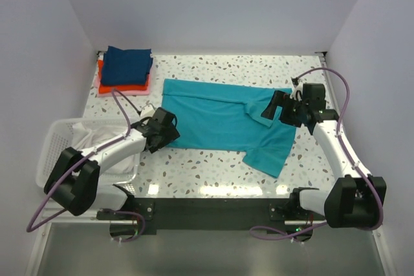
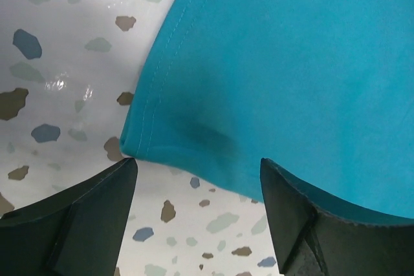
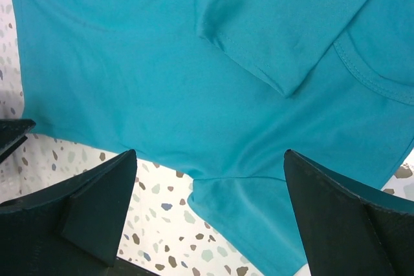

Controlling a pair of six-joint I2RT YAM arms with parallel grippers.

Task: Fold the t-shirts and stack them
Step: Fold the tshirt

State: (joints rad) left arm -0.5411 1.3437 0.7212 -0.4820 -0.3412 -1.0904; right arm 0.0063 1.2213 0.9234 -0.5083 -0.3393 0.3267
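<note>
I see the left gripper [image 2: 197, 161], jaws spread, at a hem corner of the teal t-shirt [image 1: 213, 121]; the right gripper [image 3: 210, 153] is likewise spread above it.

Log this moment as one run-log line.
stage: teal t-shirt partly folded | left claw: open at hem corner | right claw: open over collar end | folded stack: navy on top, far-left corner

My top view looks steeply down from above the near edge and takes in the whole table [image 1: 213, 169]. The left wrist view sits very close, facing down past the left end effector [image 2: 197, 166] onto a hem corner of the teal t-shirt [image 2: 272, 63]. The right wrist view sits farther off, looking past the right end effector [image 3: 210, 154] at the sleeve and collar. All three views share that shirt.
</note>
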